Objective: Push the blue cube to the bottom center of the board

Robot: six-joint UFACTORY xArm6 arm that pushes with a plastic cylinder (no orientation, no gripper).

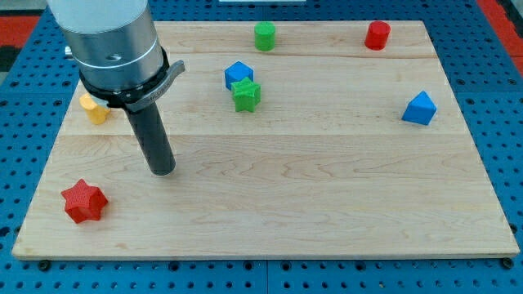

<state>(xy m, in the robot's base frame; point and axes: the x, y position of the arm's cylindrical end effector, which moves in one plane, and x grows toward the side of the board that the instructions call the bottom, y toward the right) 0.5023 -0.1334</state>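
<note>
Blue cube (238, 75) sits upper centre, touching the green star (246, 95) just below it; a second blue block (419, 109) lies well apart at the view's right. My tip (163, 170), a bare rod holding nothing, rests left of centre, well apart from the cube, not placed for a downward push. Red star (83, 201) lies near, lower left; yellow block (94, 108) is partly hidden by the arm.

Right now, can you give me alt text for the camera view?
My tip rests on the wooden board at the view's left, touching no block. Upper middle, a blue cube touches a green star; a red star sits lower left.
</note>
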